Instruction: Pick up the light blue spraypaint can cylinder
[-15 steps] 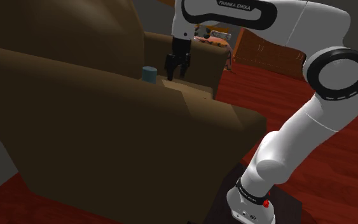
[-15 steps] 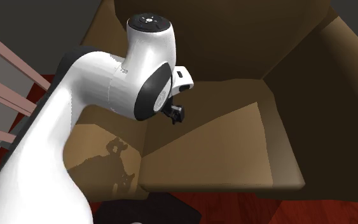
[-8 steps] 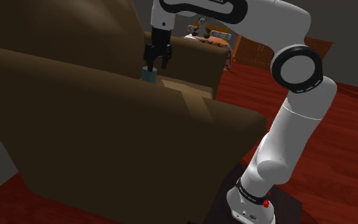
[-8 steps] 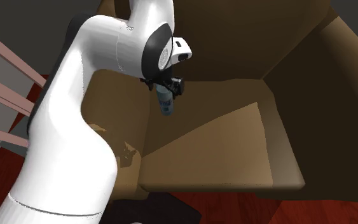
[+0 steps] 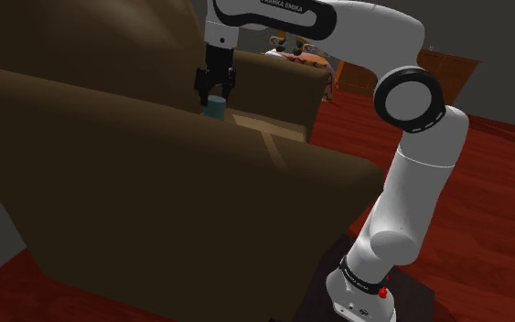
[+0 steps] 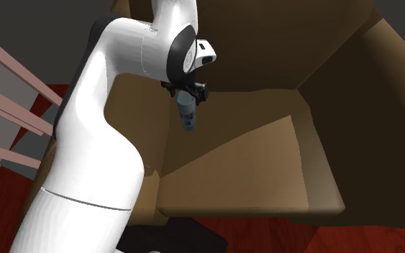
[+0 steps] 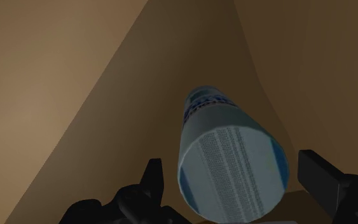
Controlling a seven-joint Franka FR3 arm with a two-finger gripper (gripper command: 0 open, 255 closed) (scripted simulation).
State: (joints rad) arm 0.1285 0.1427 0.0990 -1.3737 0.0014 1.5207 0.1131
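Squarely within the pincer [image 7: 236, 181], pale-blue can [image 7: 229, 162]

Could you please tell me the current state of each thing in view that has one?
Spray can: upright on the armchair seat, close beside the armrest, not clasped.
Gripper: open, set around the top of the spray can.

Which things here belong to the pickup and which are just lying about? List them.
Job: light blue spray can; open tool straddling it.
Lying about: brown armchair; wooden cabinet behind; red floor.
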